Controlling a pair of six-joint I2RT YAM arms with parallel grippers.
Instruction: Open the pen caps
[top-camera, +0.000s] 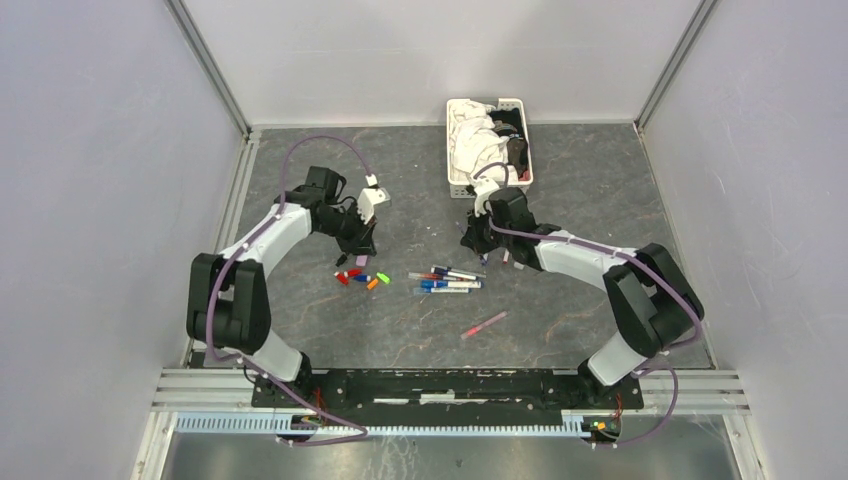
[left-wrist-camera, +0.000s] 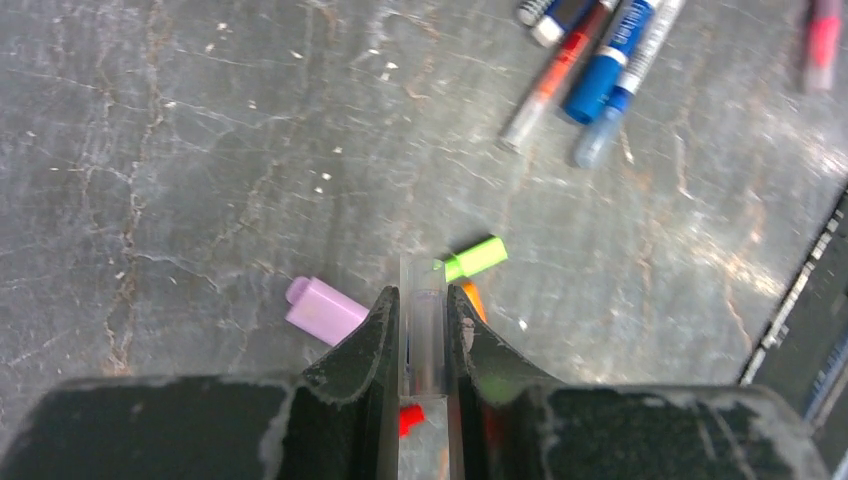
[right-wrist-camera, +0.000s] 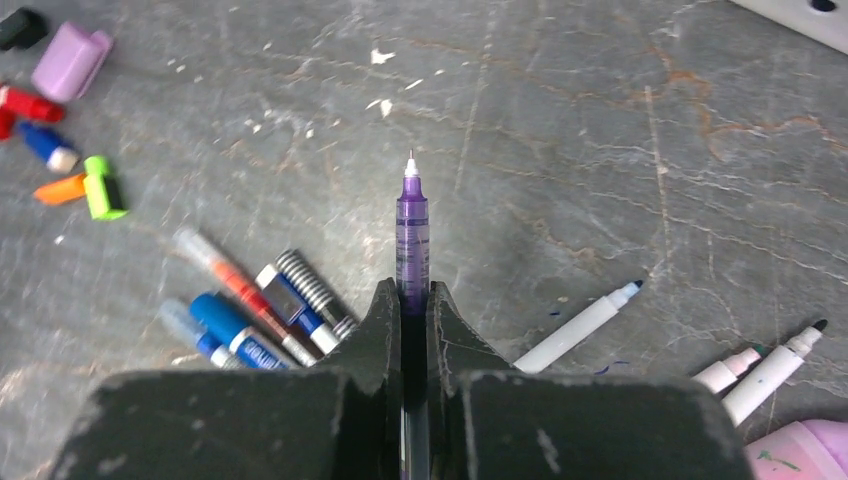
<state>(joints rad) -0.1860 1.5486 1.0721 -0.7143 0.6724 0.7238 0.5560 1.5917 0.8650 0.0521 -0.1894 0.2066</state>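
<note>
Robot's left fingers (left-wrist-camera: 392, 305) are pinched shut on a clear plastic tube-shaped cap (left-wrist-camera: 424, 320), just beside loose caps on the grey stone-patterned desk (top-camera: 600, 200): 1 lilac block-shaped cap (left-wrist-camera: 325, 310), 1 bright green cap (left-wrist-camera: 475, 258) and 1 orange cap (left-wrist-camera: 473, 298), left of the desk's centre. The right fingers (right-wrist-camera: 392, 300) are clamped tight on a translucent purple pen (right-wrist-camera: 411, 230) with its white tip bare. A bundle of blue and white pens (top-camera: 448, 280) lies at the centre. A white slatted basket (top-camera: 455, 185) sits at the far edge.
</note>
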